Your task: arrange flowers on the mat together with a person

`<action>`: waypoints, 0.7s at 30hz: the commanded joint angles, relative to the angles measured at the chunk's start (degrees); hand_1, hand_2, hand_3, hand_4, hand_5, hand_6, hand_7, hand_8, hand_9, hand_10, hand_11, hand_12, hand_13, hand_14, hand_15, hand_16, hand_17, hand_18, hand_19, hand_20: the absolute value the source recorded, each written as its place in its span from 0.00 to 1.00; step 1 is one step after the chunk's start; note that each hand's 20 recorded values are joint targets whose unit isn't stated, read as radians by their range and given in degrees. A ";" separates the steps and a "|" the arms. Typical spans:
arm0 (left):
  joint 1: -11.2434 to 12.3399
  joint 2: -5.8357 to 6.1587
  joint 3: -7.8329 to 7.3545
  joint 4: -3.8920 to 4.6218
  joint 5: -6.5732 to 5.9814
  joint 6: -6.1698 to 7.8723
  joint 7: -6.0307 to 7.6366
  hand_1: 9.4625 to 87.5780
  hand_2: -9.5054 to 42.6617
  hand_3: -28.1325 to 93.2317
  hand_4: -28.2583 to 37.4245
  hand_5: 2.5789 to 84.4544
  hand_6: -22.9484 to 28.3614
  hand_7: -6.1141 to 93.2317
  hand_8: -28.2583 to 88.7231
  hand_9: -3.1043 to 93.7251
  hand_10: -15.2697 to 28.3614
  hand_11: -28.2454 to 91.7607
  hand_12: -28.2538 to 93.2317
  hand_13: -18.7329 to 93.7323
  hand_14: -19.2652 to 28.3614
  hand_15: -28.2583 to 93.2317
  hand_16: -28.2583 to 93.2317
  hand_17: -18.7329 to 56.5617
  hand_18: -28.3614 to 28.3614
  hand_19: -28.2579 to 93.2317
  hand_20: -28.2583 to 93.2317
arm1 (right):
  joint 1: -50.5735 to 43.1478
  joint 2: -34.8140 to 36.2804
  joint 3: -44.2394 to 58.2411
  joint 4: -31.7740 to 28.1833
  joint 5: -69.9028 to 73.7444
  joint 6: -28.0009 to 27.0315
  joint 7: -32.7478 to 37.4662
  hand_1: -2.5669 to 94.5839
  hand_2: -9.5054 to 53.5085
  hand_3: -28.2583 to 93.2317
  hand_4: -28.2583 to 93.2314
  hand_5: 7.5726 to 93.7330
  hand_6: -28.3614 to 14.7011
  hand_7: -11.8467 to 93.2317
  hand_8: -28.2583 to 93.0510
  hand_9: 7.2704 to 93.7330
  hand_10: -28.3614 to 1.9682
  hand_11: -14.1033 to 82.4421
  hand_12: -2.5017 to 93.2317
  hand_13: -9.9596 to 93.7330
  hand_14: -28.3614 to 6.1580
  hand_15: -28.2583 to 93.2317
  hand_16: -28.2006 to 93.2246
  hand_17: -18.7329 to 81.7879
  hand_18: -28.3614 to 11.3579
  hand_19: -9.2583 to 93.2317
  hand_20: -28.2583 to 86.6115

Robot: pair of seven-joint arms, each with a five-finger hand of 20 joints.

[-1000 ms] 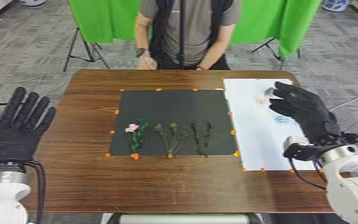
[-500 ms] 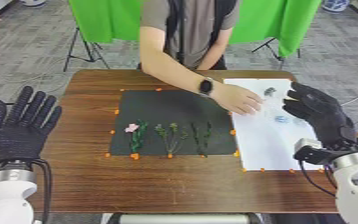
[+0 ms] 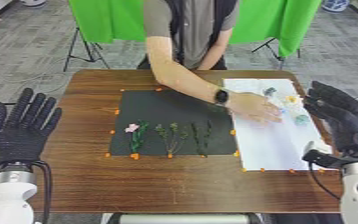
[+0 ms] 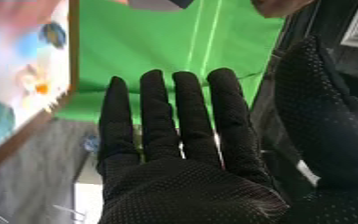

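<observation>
The person's hand hides part of the white sheet; small pieces beside it are indistinct. Pink flower and slender green sprigs lie on the black mat. Left hand and right hand: fingers extended, apart. Compared with earlier, the person's hand is farther across the sheet

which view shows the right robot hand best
The right wrist view: the right robot hand is close up, fingers straight, thumb set apart. The head view shows it smaller, at the white sheet's right edge.
</observation>
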 commanded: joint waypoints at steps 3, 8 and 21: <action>1.05 -0.54 -0.05 -0.01 -0.20 -0.04 -0.02 0.18 0.50 0.83 0.00 0.52 0.60 0.17 0.16 0.44 0.67 0.36 0.29 0.41 0.70 0.45 0.18 0.16 0.74 0.49 0.33 | -4.28 -1.77 3.89 -1.09 -4.44 -1.01 -1.55 0.40 0.05 0.88 0.02 0.37 0.63 0.30 0.13 0.38 0.57 0.24 0.20 0.42 0.51 0.33 0.43 0.29 0.32 0.48 0.33; 1.38 -0.83 -0.10 -0.19 -0.34 0.06 -0.01 0.17 0.50 0.84 0.00 0.52 0.60 0.17 0.16 0.44 0.67 0.36 0.29 0.41 0.71 0.45 0.18 0.16 0.74 0.49 0.33 | 3.36 2.96 -5.30 -0.27 -8.53 4.75 3.60 0.40 0.04 0.88 0.02 0.37 0.64 0.30 0.13 0.38 0.57 0.24 0.20 0.42 0.52 0.33 0.43 0.29 0.32 0.48 0.33; 0.97 -0.58 0.38 0.15 -0.96 0.07 -0.36 0.18 0.51 0.83 0.00 0.52 0.60 0.18 0.16 0.44 0.67 0.37 0.29 0.41 0.71 0.46 0.18 0.16 0.74 0.50 0.33 | 5.27 4.07 -7.89 0.28 -17.44 6.64 7.55 0.41 0.03 0.89 0.02 0.36 0.63 0.30 0.13 0.36 0.55 0.23 0.20 0.40 0.48 0.33 0.44 0.28 0.32 0.47 0.33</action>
